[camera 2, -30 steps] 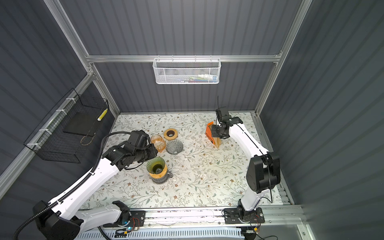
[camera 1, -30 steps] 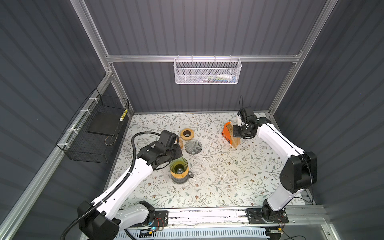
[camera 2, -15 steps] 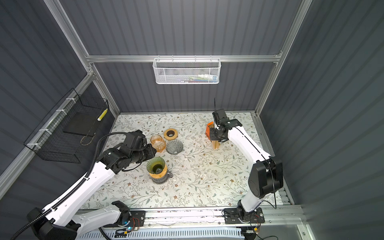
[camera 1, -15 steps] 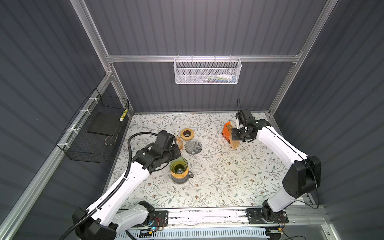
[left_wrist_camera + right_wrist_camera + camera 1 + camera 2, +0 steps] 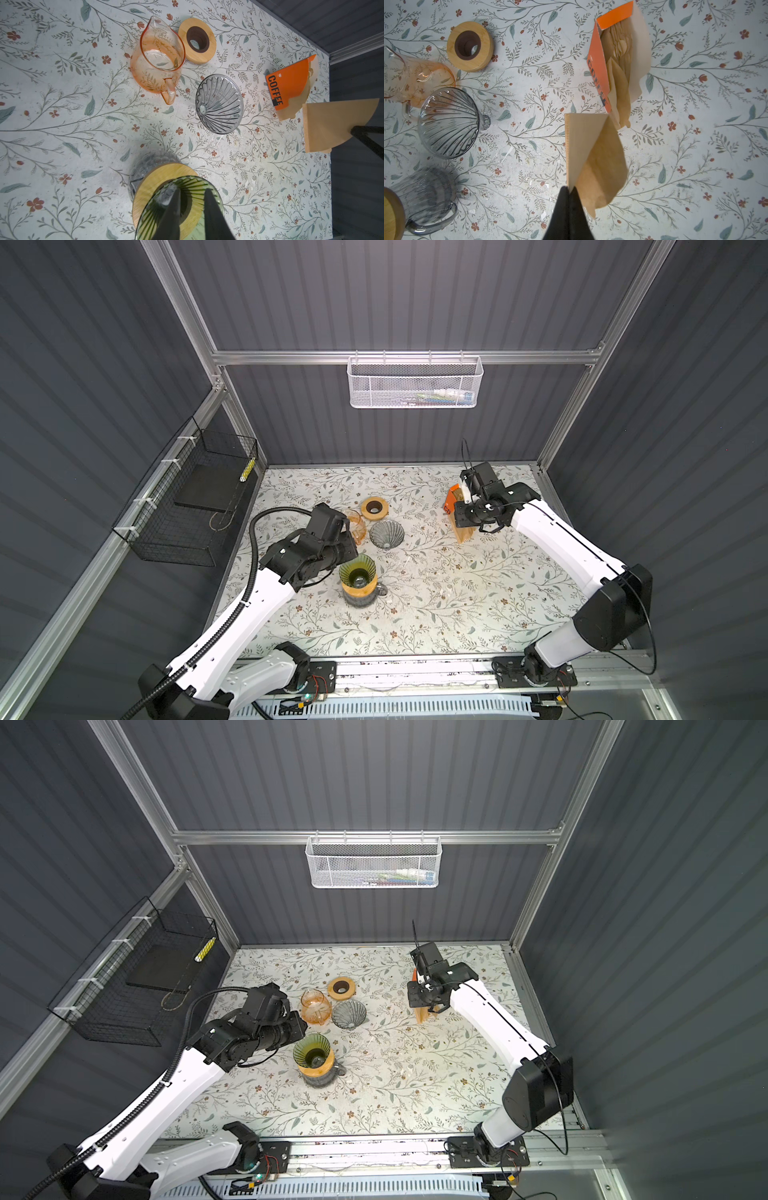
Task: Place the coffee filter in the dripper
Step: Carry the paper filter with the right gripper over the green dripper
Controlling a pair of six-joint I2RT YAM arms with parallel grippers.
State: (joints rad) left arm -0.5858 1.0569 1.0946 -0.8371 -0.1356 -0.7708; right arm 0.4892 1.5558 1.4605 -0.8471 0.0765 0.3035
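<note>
Now: right hand pinches a filter beside its box

My right hand is pressed together on one edge of the coffee filter. The filter is a tan paper cone that hangs from the fingertips, clear of the surface. Just beyond it stands the orange box marked COFFEE, with more filters packed inside. In a top view I see the filter below the right wrist, near the back right of the surface.

My left hand is across the surface. Its fingers stand a little apart over the rim of the green dripper, and I cannot tell whether they grip it. That dripper sits upright on a wooden collar atop a grey glass carafe, well apart from the filter.

Between the two hands a grey dripper stands upright. Next to it are an orange glass jug and a wooden ring.
</note>
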